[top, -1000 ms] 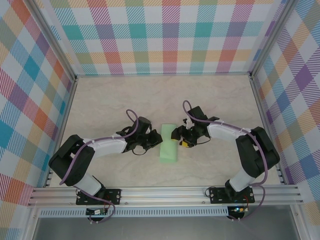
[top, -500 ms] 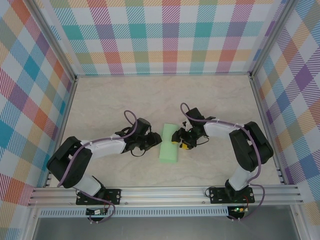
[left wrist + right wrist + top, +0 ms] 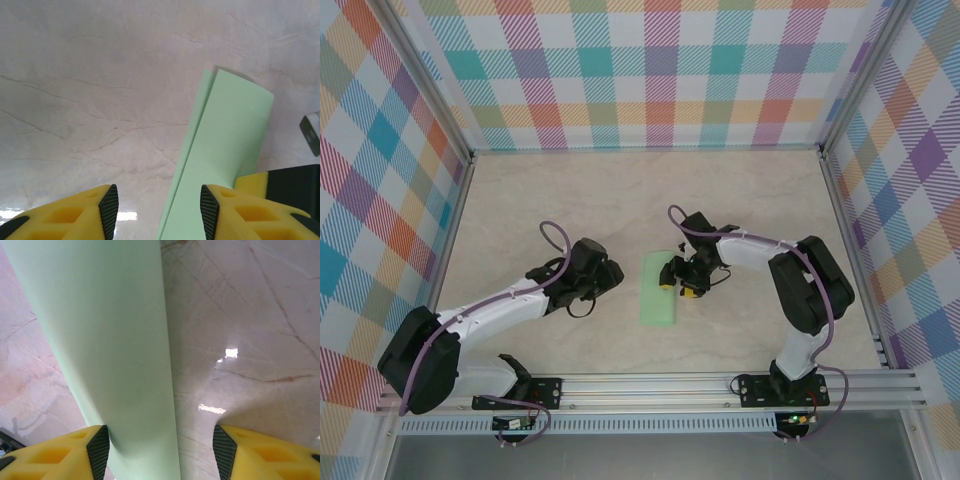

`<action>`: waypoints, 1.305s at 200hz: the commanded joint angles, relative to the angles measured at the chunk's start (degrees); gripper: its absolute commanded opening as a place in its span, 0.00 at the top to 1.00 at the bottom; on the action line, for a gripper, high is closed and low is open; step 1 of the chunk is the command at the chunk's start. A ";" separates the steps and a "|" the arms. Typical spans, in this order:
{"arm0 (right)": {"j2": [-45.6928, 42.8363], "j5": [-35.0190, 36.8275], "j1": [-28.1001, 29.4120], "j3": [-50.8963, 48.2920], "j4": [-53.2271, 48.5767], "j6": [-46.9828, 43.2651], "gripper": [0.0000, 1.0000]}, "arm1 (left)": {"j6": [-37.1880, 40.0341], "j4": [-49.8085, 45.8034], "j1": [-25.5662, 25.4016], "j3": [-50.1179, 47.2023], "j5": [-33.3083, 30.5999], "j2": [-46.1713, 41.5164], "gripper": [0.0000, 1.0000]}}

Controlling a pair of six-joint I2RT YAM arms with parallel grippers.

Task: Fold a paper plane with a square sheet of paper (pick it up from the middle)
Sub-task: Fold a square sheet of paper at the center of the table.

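Both half-open and empty: left gripper [image 3: 159, 212] at 9 o'clock of the square sheet of paper [image 3: 658, 288], right gripper [image 3: 161, 450] over its 3 o'clock edge. Probably best to press the crease evenly.

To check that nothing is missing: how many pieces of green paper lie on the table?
1. The folded green paper lies near the middle of the table. Another sheet beneath it would be hidden.

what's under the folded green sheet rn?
The green sheet lies on the marble-look table, and bare tabletop shows beside it. In the left wrist view a lower layer of paper peeks out along its left edge. Anything directly beneath is covered.
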 commanded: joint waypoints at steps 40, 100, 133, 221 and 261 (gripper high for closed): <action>3.51 0.97 0.95 2.45 -3.38 -2.95 0.39 | -0.42 -1.74 -0.46 -0.25 -1.52 -0.04 0.51; 7.37 4.62 2.11 6.48 -8.60 -4.04 0.37 | -0.20 -1.74 -0.41 -0.20 -1.04 0.92 0.50; 9.70 8.44 3.58 8.93 -12.17 -4.47 0.36 | -0.15 -1.70 -0.43 -0.11 -0.81 1.53 0.50; 10.20 10.74 3.81 8.95 -11.86 -0.21 0.35 | -0.20 -1.77 -0.38 0.25 -0.37 2.14 0.50; 10.85 10.41 3.81 10.09 -12.14 0.18 0.36 | -0.20 -1.77 -0.38 0.12 -0.16 2.28 0.50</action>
